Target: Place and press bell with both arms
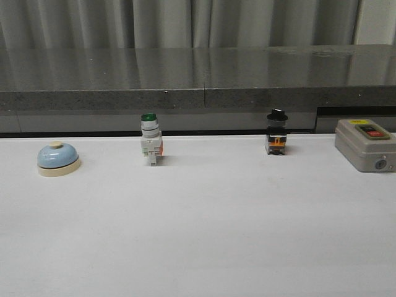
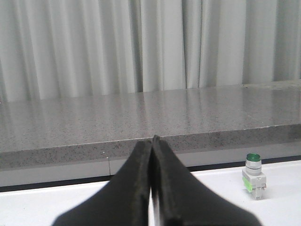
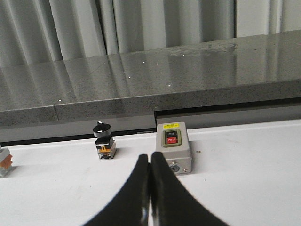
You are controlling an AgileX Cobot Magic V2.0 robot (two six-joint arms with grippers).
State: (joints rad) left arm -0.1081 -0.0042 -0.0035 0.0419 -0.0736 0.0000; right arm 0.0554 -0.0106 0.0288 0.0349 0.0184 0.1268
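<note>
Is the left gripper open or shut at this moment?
Shut. In the left wrist view the two black fingers of the left gripper press together along their length, with nothing held between them.

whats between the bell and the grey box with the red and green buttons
In the front view, two switches stand between the bell and the grey box: the green-capped pushbutton, then the black-knobbed switch.

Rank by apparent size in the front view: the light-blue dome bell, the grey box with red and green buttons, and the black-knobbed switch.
1. Grey box with red and green buttons, largest, though cut by the frame edge.
2. Light-blue dome bell.
3. Black-knobbed switch, smallest.
All sit in one row, so nearness hardly skews this.
</note>
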